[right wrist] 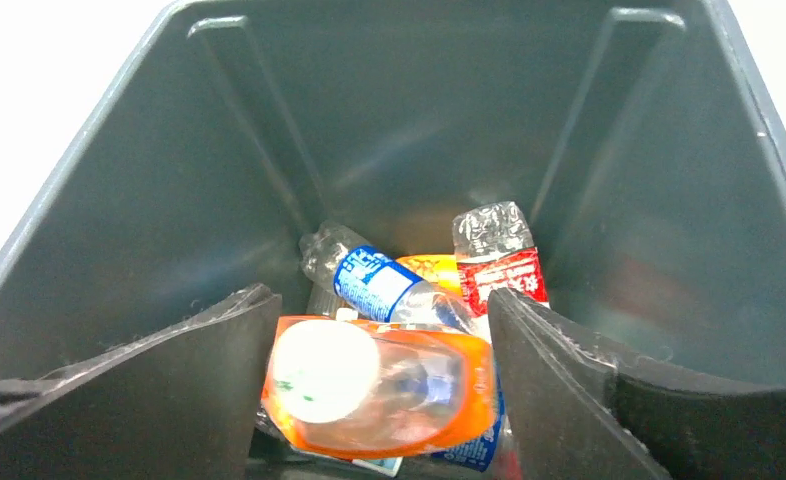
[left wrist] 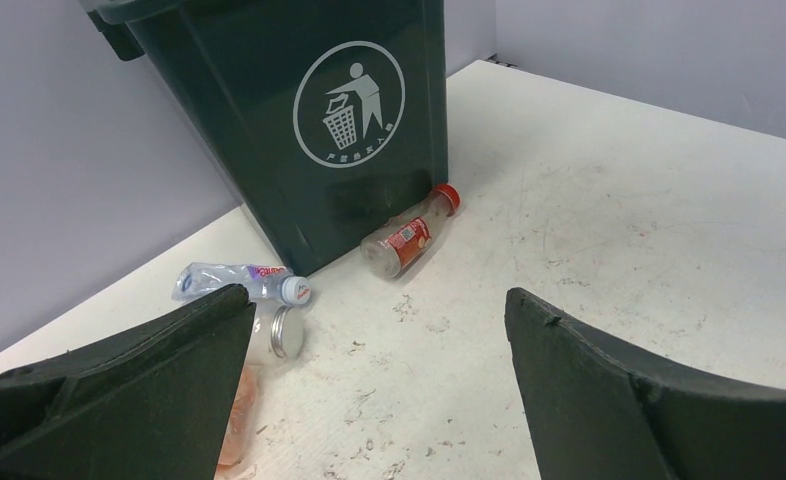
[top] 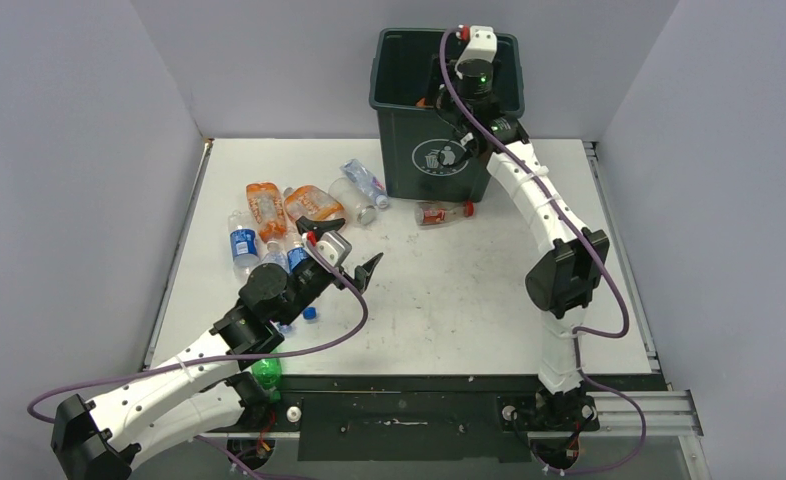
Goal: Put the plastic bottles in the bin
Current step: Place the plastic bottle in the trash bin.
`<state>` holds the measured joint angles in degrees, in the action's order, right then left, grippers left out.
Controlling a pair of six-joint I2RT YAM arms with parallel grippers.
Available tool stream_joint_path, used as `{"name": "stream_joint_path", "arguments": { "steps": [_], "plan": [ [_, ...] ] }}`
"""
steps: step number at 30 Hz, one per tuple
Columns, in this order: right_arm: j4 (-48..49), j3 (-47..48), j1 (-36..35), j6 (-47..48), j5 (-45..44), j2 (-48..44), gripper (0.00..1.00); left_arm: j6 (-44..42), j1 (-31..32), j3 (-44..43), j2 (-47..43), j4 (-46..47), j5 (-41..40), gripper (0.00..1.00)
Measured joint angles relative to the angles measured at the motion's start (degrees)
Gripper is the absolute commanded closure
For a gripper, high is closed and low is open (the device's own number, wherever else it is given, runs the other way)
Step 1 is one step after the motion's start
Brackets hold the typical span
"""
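— Left side?
— My left gripper [top: 348, 247] hangs spread and empty beside the loose bottles [top: 266, 208].
— Right?
— My right gripper [right wrist: 384, 325] is inside the bin [top: 399, 150], jaws parted over an orange bottle [right wrist: 409, 400]: the drop, I'd say. Next, I'd pick another.

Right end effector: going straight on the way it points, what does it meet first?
Probably the orange bottle, seen between the right end effector's fingers inside the bin; depth is unclear.
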<state>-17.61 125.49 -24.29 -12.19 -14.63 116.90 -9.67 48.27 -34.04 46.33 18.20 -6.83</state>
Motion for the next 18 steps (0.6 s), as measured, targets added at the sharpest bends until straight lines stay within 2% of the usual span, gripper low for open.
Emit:
{"name": "stream_joint_path", "arguments": {
  "steps": [4,11,14,18],
  "plan": [
    [-0.20,0.00,0.00,-2.03,1.66,-0.02,0.10,0.00,0.00,0.00,0.00,0.00,-0.02,0.04],
    [0.04,1.75,-0.66,-4.61,3.26,-2.32,0.08,0.07,-0.33,0.00,0.00,0.02,-0.02,0.04],
    [2.54,-2.10,-2.75,-4.35,2.32,-8.31,0.09,0.20,-0.44,0.00,0.00,0.02,-0.04,0.04],
    [8.76,-14.45,-8.07,-3.52,1.20,-21.38,0.10,0.28,-0.44,0.00,0.07,0.02,-0.04,0.04]
  ]
}}
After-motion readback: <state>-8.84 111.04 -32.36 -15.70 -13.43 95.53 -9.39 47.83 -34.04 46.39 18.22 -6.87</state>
